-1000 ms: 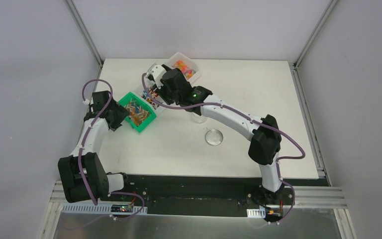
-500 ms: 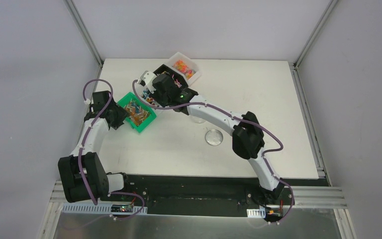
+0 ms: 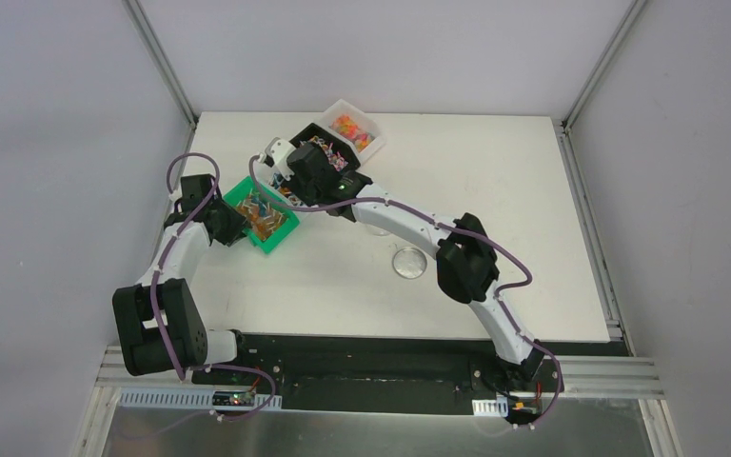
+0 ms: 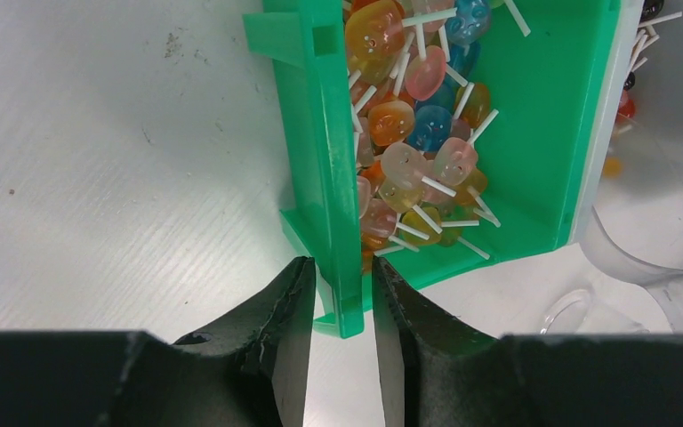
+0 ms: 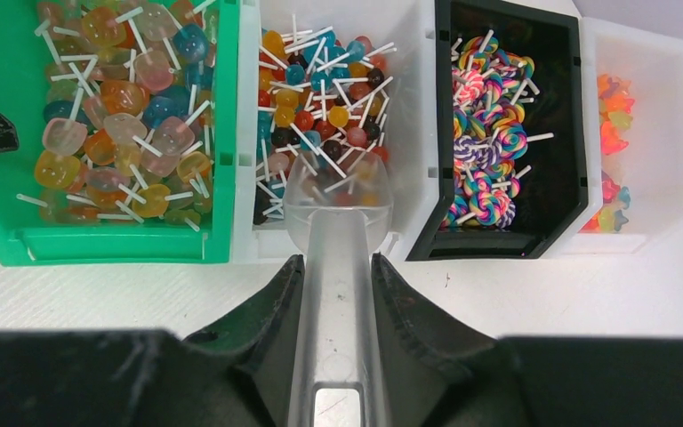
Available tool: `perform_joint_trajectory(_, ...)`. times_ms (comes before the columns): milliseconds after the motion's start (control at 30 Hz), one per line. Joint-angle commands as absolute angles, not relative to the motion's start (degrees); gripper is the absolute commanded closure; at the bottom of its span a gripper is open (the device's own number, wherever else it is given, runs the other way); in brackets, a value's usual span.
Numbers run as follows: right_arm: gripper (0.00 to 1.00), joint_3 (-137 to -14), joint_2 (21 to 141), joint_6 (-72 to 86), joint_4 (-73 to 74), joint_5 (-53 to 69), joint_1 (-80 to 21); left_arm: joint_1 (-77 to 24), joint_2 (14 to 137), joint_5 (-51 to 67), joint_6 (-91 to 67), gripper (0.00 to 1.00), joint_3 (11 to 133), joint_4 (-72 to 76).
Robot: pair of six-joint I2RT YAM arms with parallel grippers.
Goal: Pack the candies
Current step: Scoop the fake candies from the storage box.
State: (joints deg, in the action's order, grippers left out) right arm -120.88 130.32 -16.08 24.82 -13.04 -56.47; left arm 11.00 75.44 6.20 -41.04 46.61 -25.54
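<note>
We see a white counter [image 3: 495, 171] between grey walls. Left jaws straddle the green bin [image 4: 578, 133] wall; right jaws pinch a clear scoop [image 5: 333, 231] over candies [image 5: 320, 116].

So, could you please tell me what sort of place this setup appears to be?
Most likely a robotics lab test cell, not a shop: a bare white table boxed in by plain grey panels, two arms bolted at its near edge, and a row of small bins, such as the green bin, full of candies.

Right arm hides white bin [image 3: 276, 181].
</note>
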Motion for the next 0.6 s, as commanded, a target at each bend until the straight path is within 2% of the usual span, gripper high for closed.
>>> perform_joint_trajectory(0,1.0,-118.77,130.56,-14.09,20.44,-13.08,-57.02,11.71,75.23,7.89,-40.09,0.71,46.41,-23.29)
perform_joint_trajectory(333,1.0,-113.16,129.97,-11.74,14.97,-14.83,-57.2,11.69,75.32,8.26,-39.65,0.74,46.49,-23.11)
perform_joint_trajectory(567,1.0,-102.63,125.72,-10.25,3.83,-15.29,-57.13,11.77,74.98,9.05,-39.37,0.74,46.64,-23.04)
